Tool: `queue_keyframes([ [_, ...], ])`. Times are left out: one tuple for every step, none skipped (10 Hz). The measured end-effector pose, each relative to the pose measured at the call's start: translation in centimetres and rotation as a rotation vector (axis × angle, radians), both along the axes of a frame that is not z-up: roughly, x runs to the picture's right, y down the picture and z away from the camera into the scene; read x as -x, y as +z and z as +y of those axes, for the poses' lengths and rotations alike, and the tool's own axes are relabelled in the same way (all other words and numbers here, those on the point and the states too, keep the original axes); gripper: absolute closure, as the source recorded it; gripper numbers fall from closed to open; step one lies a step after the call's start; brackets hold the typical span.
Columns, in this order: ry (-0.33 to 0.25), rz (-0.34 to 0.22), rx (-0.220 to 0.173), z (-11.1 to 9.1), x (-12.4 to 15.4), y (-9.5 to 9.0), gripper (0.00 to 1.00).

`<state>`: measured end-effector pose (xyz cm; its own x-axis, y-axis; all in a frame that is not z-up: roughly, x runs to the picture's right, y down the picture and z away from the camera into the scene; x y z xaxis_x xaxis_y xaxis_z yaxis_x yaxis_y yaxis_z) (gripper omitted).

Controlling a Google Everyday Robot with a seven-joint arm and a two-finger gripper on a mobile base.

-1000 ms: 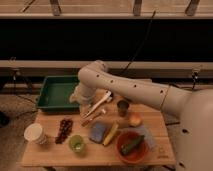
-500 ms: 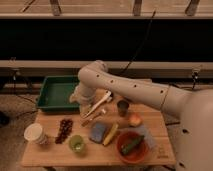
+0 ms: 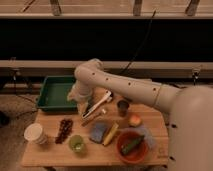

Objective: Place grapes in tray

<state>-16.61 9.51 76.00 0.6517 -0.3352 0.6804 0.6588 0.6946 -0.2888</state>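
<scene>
Here one grape bunch (image 3: 64, 130) lies near the part-open hand (image 3: 96, 109); one tray (image 3: 55, 93) behind.

From my station I see a pale wooden table (image 3: 47, 156) under warm, dim light. Behind it, a light horizontal rail (image 3: 40, 65) runs across a dark wall (image 3: 60, 40), and a black cable (image 3: 143, 42) hangs down over that wall. Speckled grey floor (image 3: 17, 102) shows on the left.

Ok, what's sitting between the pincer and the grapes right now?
Nothing. In the camera view, only bare wooden tabletop separates the open pincer, poised over the table's middle, from the grapes lying beside the paper cup.
</scene>
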Motion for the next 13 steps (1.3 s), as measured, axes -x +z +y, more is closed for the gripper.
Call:
queue_keyframes([
  [-0.033,-0.008,0.002,0.1,1.1,0.8,0.35],
  [-0.051,-0.008,0.004,0.2,1.5,1.4,0.35],
  [-0.070,-0.005,0.005,0.3,1.9,2.0,0.35],
  [-0.096,0.000,0.006,0.6,2.4,2.6,0.35],
  [-0.118,0.007,0.008,1.0,2.7,3.3,0.35],
  [-0.133,0.012,0.010,1.4,2.9,3.9,0.35],
  [-0.153,0.014,0.012,2.1,3.1,4.6,0.35],
  [-0.167,0.009,0.012,2.5,3.5,4.8,0.35],
  [-0.187,0.000,0.017,3.2,4.3,5.1,0.35],
  [-0.210,-0.010,0.022,4.0,5.1,5.4,0.35],
  [-0.230,-0.019,0.028,4.8,5.9,5.6,0.35],
  [-0.242,-0.025,0.030,5.2,6.2,5.6,0.35],
  [-0.256,-0.027,0.036,5.7,6.3,5.7,0.35],
])
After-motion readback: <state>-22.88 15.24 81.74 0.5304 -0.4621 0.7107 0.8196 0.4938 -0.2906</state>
